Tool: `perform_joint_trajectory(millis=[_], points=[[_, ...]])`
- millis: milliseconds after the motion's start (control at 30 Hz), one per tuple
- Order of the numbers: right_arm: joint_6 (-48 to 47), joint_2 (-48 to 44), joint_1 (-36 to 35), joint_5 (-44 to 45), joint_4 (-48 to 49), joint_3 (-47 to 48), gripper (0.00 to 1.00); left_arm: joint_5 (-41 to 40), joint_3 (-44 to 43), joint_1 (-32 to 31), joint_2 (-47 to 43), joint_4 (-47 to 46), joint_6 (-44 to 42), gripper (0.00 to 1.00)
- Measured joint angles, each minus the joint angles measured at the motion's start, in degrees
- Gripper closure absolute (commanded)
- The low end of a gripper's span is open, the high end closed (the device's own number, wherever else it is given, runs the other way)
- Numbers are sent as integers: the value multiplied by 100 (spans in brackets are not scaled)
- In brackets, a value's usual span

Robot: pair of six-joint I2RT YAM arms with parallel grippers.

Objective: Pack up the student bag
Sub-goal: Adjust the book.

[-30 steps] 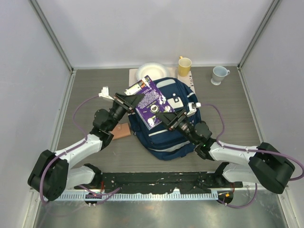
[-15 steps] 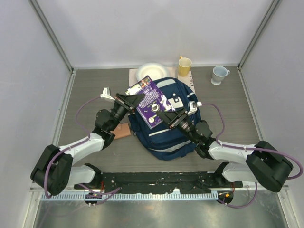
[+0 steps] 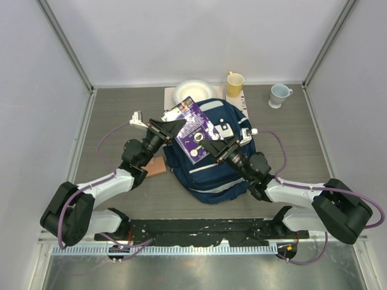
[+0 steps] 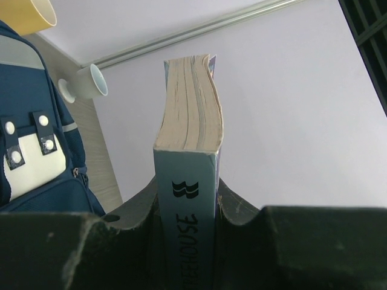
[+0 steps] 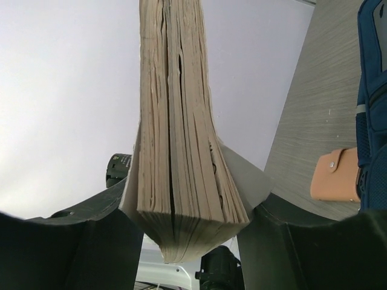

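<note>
At centre of grey wood-grain tabletop point(image 3: 121, 115): large navy blue fabric backpack with thin white stripes point(image 3: 208, 172), white buckled patch facing up. Over its far-left part, clear of surface: thick purple-covered paperback book point(image 3: 192, 128), tilted. At spine end: left end effector point(image 3: 173, 128), clenched on book. At page-edge side: right end effector point(image 3: 213, 147), fanned pages touching both fingers; firm or slack, cannot tell. Just left of backpack: tan leather wallet point(image 3: 156, 167). Behind backpack: white bowl point(image 3: 192, 90), yellow cup point(image 3: 234, 81).

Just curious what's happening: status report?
Left gripper clamped on book spine. Right gripper around its pages, grip unclear. Book above student bag, not packed yet. Beside bag: wallet.
</note>
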State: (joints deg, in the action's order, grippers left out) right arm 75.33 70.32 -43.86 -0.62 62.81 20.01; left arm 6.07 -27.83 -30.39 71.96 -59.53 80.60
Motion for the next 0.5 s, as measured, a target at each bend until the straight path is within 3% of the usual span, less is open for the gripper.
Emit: perform_joint_trajectory(millis=[167, 267, 300, 433, 467, 500], points=[[26, 103, 11, -15, 20, 0, 36, 44, 0, -31, 46, -24, -4, 100], [57, 136, 11, -22, 46, 0, 52, 81, 0, -39, 59, -28, -4, 100], [72, 136, 11, -22, 50, 0, 65, 87, 0, -39, 63, -28, -2, 100], [140, 131, 15, -52, 229, 0, 97, 103, 0, -39, 103, -22, -15, 98], [151, 131, 17, -59, 225, -7, 99, 103, 0, -39, 111, -28, -13, 89], [138, 131, 20, -55, 223, -17, 99, 105, 0, -39, 111, -22, -15, 54]])
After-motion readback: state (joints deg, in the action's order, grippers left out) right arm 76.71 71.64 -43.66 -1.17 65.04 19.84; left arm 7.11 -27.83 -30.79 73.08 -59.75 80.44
